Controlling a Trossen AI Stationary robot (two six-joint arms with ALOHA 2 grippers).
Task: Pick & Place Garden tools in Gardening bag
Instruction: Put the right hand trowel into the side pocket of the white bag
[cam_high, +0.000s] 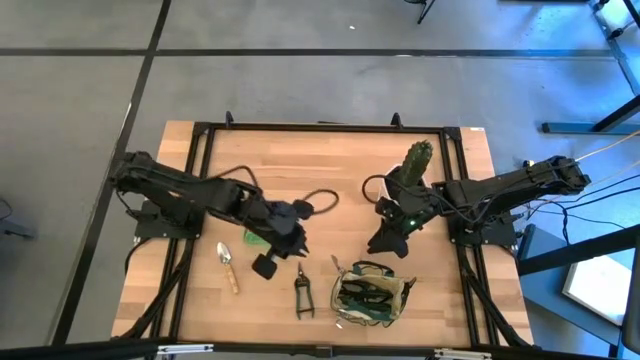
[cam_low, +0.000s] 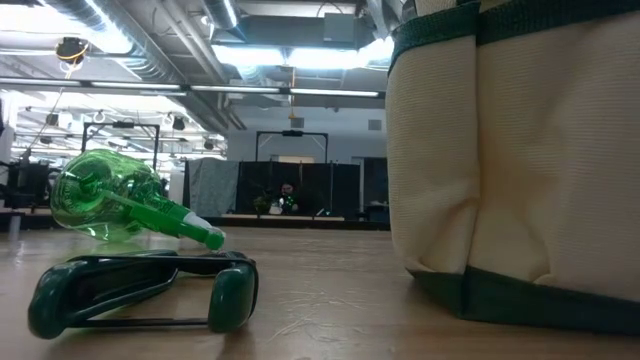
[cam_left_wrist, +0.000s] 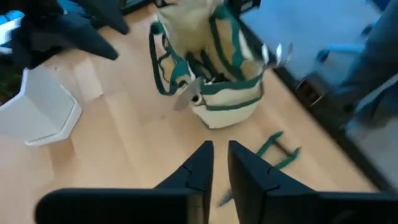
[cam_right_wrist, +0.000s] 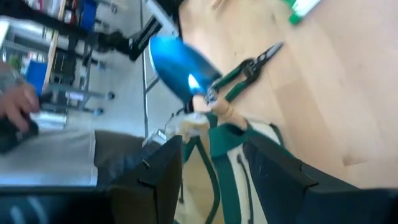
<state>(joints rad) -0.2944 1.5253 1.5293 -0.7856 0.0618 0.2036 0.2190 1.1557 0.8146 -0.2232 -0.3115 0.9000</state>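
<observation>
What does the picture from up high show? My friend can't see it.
Two dark robot arms reach over a wooden table. A gardening bag with tools inside sits at the front edge, with pruning shears and a trowel lying beside it, and a cactus behind.

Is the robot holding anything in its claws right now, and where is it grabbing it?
Nothing is held. The left gripper is nearly closed on empty air above the wooden table; the right gripper stands open over the cream and green fabric gardening bag.

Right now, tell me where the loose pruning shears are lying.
In the high view the pruning shears lie flat near the table's front edge, between the trowel on the left and the gardening bag on the right.
</observation>
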